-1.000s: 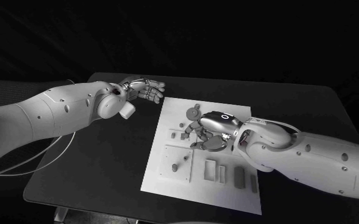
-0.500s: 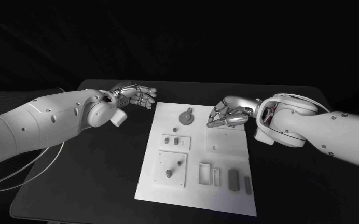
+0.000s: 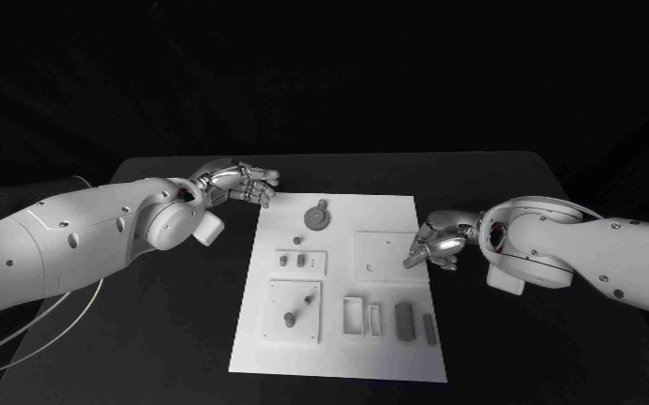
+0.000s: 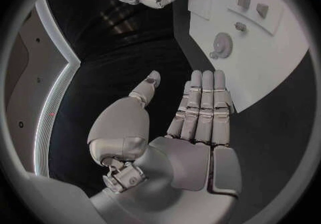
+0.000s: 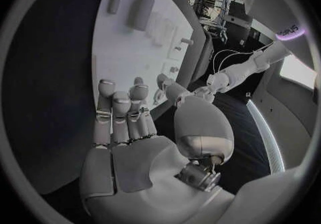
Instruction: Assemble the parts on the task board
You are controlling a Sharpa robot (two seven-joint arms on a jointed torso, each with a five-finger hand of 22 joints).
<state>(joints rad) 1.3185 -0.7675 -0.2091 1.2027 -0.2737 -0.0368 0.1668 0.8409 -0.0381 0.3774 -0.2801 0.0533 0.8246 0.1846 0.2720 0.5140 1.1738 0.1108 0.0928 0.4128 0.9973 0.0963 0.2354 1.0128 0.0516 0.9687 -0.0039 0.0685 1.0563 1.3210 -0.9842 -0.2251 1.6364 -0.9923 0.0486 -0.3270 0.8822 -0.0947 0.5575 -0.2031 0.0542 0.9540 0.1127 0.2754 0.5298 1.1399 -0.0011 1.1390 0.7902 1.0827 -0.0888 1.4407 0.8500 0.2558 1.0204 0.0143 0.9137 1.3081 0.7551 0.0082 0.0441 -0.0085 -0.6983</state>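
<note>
- Several small grey parts [image 3: 317, 217] lie on the white task board [image 3: 385, 339], which we see in the middle of the black table [image 3: 527, 349].
- Our left hand [image 3: 244, 183] hovers near the board's far left corner, fingers straight, holding nothing.
- Our right hand [image 3: 433, 244] sits at the board's right edge, fingers loosely apart, holding nothing.

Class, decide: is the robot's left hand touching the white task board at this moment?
Apart. In the left wrist view the left hand lies open above the black table, with its fingertips hovering over the task board edge.
</note>
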